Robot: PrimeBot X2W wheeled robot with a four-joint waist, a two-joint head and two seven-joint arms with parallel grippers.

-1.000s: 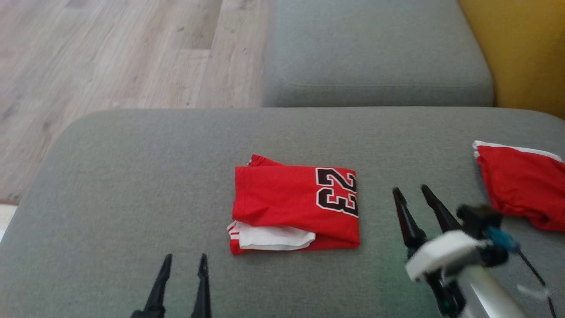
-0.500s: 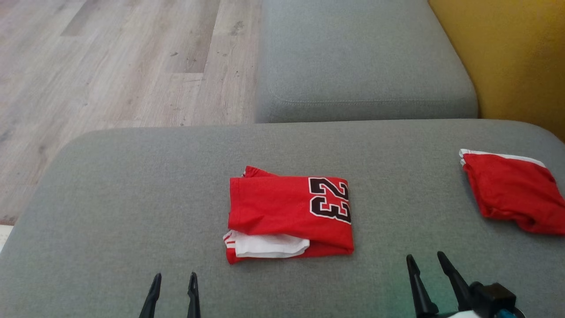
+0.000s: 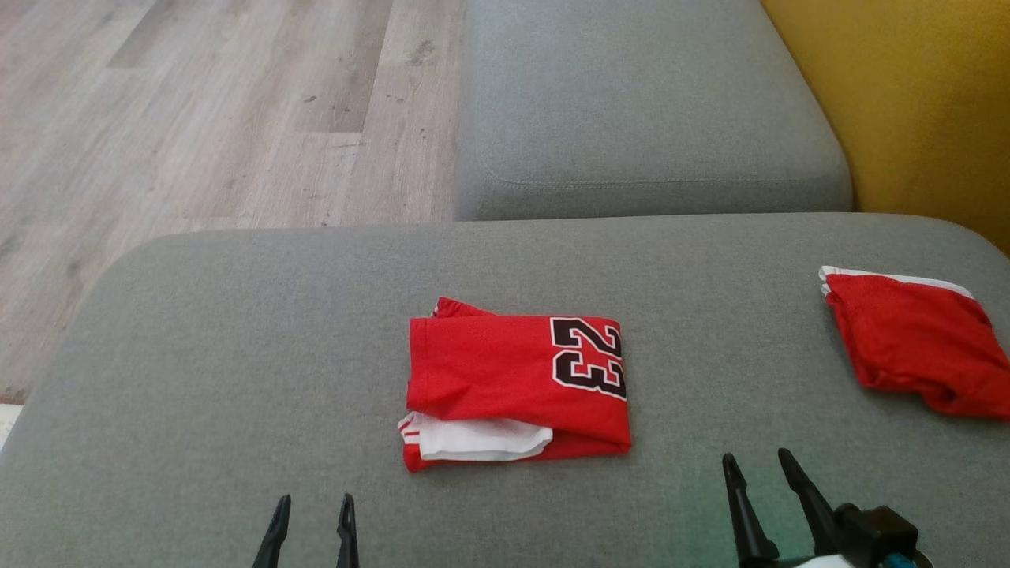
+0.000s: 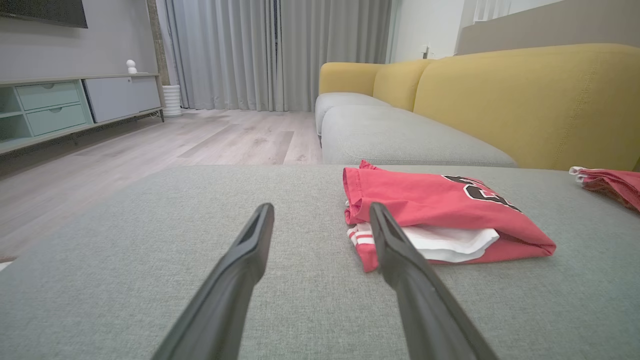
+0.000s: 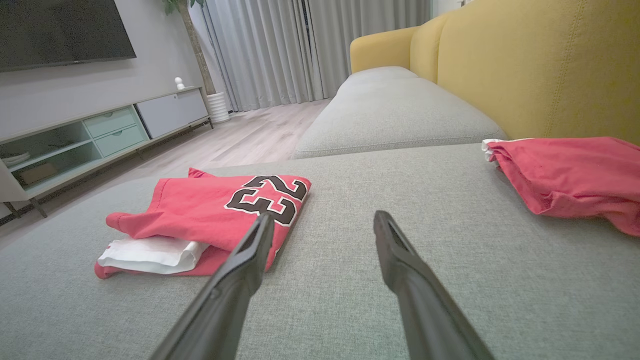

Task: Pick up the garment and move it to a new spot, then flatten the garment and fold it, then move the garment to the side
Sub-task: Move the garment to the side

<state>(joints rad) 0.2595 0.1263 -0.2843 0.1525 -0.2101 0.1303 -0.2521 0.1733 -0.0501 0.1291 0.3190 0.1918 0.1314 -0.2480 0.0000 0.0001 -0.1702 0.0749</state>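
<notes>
Right hand (image 3: 754, 457) back from beside the garment (image 3: 513, 379) to the lower right edge, left hand (image 3: 315, 498) slightly lower

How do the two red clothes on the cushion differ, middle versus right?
The middle garment shows a black 23; the right garment shows no number. The middle garment is a fairly neat rectangle; the right garment looks lumpier. White cloth peeks from the middle garment's near edge; the right garment has only thin white trim on its far edge. Both are red and lie on the grey cushion.
</notes>
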